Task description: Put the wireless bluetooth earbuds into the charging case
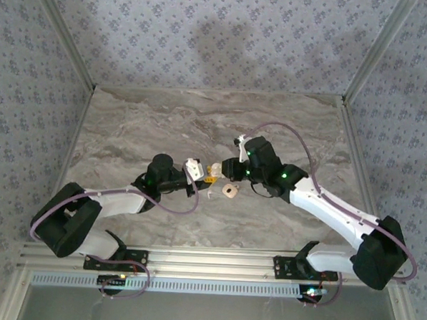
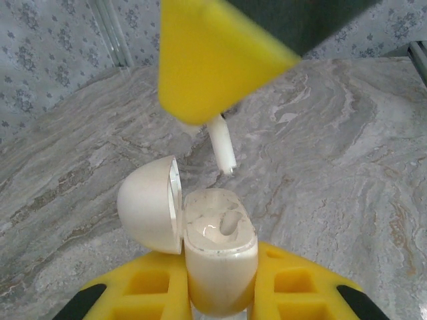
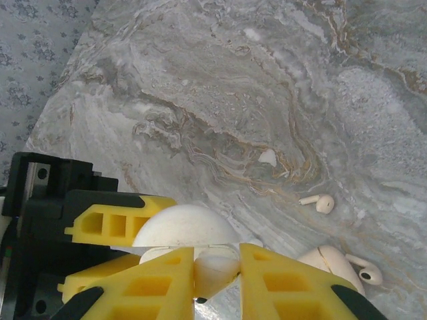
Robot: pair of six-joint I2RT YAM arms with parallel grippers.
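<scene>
My right hand (image 3: 217, 259) is pressed together on one earbud (image 2: 223, 143). It pinches the fat end, so the thin stem pokes down. My left hand (image 2: 220, 297) is squeezed tight around the charging case (image 2: 220, 257), with a finger on each side. The lid (image 2: 150, 203) is flipped open to one side, and I can see the little holes (image 2: 223, 223) inside. The earbud hangs just above the case, a bit past the open mouth, and does not touch it. So I think this is the step where the first bud goes in, and it is not in yet. Next I should bring the stem over one hole, line it up straight, and push it down softly. The hole is small, so if I tip the bud it may catch on the edge or slip out of my pinch. My left hand must hold the case steady. A second earbud (image 3: 319, 202) lies on the tabletop (image 3: 280, 80) nearby. Another white bud (image 3: 365, 272) rests against a tan rounded thing (image 3: 327, 259). I think one of them goes in after this.
</scene>
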